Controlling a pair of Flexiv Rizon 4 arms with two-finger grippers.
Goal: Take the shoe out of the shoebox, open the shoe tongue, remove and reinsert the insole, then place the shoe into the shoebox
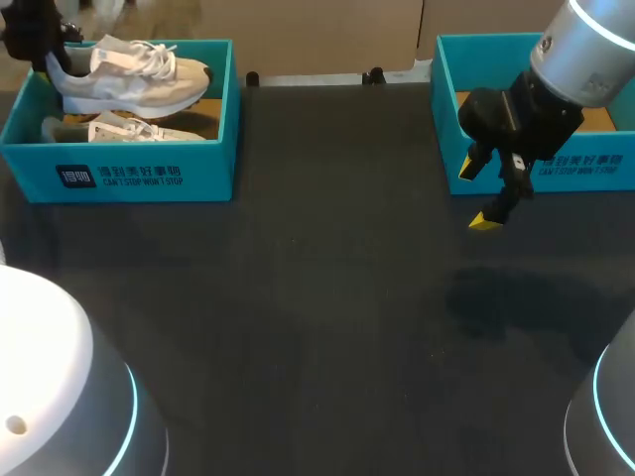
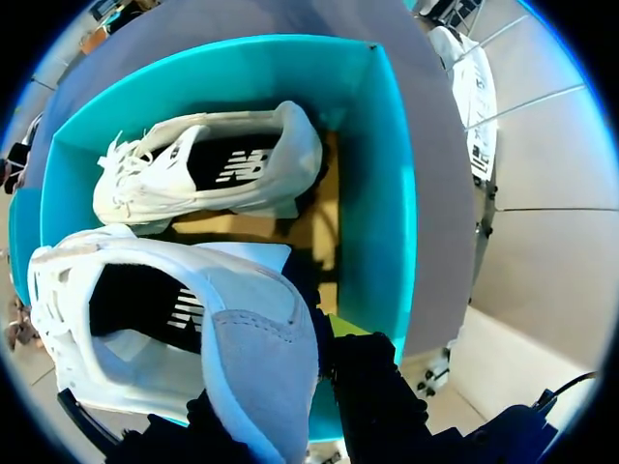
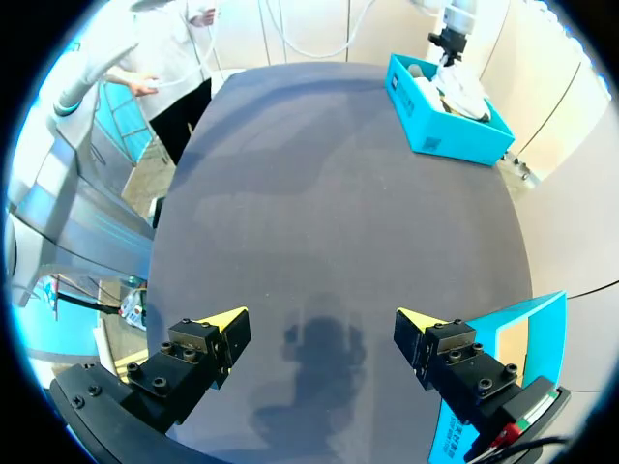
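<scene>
Shoe: the shoe hangs above the rim of the left shoebox, toe pointing towards the table's middle.
Second shoe: the second shoe lies on the box floor beneath it.
Left gripper: the left gripper is clamped on the shoe's heel collar, one finger on each side.
Right gripper: the right gripper hovers over the table with its fingers spread wide and nothing between them, just in front of the right shoebox.
Step in hand: putting the shoe into the box, I judge; the tongue and insole look untouched.
Next move: lower the shoe into the left shoebox and let go of it.
</scene>
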